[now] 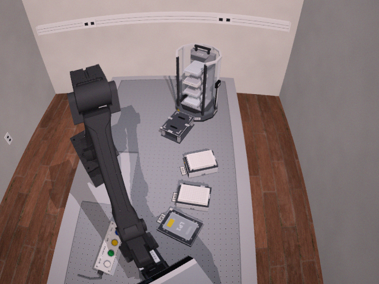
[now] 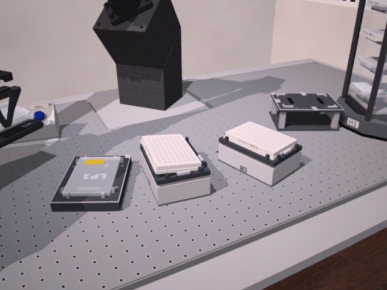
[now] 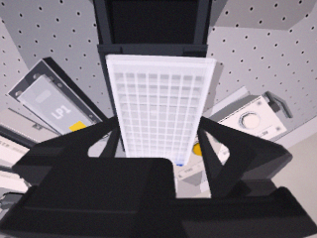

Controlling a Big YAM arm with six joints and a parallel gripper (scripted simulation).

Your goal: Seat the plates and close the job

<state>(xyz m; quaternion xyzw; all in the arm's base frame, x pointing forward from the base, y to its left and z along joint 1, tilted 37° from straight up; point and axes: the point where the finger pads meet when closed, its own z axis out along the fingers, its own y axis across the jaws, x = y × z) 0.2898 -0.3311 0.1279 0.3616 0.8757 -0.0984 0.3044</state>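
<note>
One plate — between the pincer fingers.

The grey tabletop was drilled with a regular grid of small holes and had a plain lighter border along its edges. Around it lay a floor of reddish-brown wood planks. Beyond the tabletop's far edge stood a cream wall carrying a long white rail with two pairs of dark squares. A white outlet plate sat on the grey side wall.
</note>
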